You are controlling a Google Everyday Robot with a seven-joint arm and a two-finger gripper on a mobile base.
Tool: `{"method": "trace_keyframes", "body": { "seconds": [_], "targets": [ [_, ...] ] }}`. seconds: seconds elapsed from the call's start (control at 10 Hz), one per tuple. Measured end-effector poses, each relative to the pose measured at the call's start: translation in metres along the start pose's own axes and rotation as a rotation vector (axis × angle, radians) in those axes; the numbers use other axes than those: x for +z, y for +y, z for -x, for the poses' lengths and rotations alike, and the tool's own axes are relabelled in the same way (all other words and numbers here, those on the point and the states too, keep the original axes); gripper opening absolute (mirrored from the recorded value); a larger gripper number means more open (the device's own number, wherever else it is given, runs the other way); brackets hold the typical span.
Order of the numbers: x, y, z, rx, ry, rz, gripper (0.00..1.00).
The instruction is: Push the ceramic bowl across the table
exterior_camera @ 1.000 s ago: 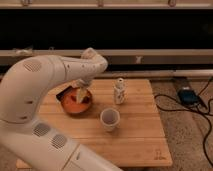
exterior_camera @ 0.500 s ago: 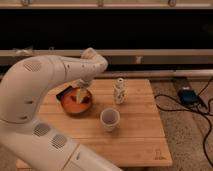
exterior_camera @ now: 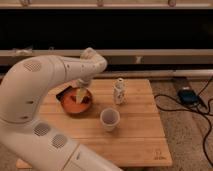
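Note:
The ceramic bowl, orange-red inside with a dark brown rim, sits on the left part of the light wooden table. My gripper hangs from the big white arm and is held above the bowl, its pale tip over the bowl's middle. The arm covers the table's left side.
A small pale cup stands on the table just right and in front of the bowl. A small white patterned bottle stands behind the cup. A blue device with black cables lies on the floor at the right. A dark shelf unit runs along the back.

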Motion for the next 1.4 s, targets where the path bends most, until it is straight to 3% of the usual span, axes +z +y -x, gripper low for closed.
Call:
{"method": "trace_keyframes", "body": {
  "seconds": [0.5, 0.8, 1.2, 1.3, 1.4],
  "targets": [
    [0.027, -0.004, -0.005, -0.046, 0.118, 0.030, 0.76],
    [0.041, -0.006, -0.017, -0.047, 0.171, 0.049, 0.48],
    [0.067, 0.007, -0.020, -0.030, 0.167, 0.100, 0.08],
    [0.073, 0.012, -0.018, -0.029, 0.163, 0.121, 0.01],
    [0.076, 0.017, -0.017, -0.029, 0.162, 0.137, 0.00]
  ]
}}
